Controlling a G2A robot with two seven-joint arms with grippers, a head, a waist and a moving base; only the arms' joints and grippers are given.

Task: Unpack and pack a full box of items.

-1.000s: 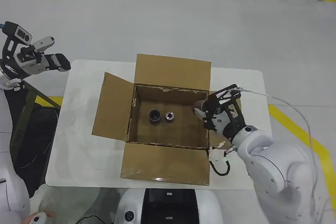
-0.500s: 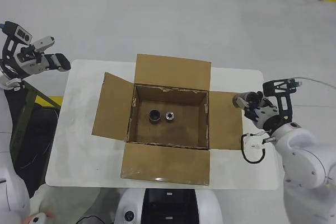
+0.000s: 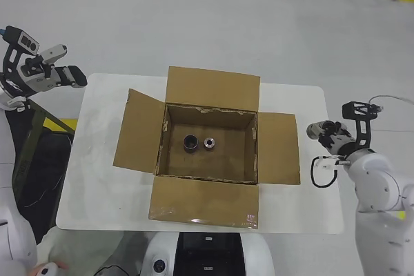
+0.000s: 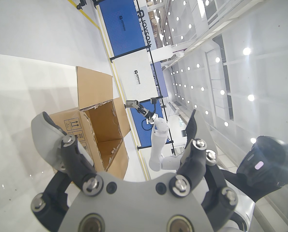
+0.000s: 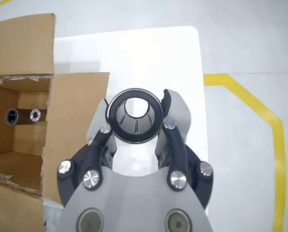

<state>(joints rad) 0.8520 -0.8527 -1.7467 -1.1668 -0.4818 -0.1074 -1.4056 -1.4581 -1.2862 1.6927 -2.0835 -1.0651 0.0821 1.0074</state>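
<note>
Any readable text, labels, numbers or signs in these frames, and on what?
Side of box: two upward arrows in a frame; marks beside them too small to read.
On blue panel: brand lettering, not quoted.
On white panel: brand lettering, not quoted.
No numbers readable.

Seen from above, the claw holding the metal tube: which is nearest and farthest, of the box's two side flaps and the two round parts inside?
From the right gripper, top view:
1. right flap, lying open just beside it.
2. silver part, on the box floor, nearer side.
3. dark ring, beside the silver part, farther in.
4. left flap, across the box.
</note>
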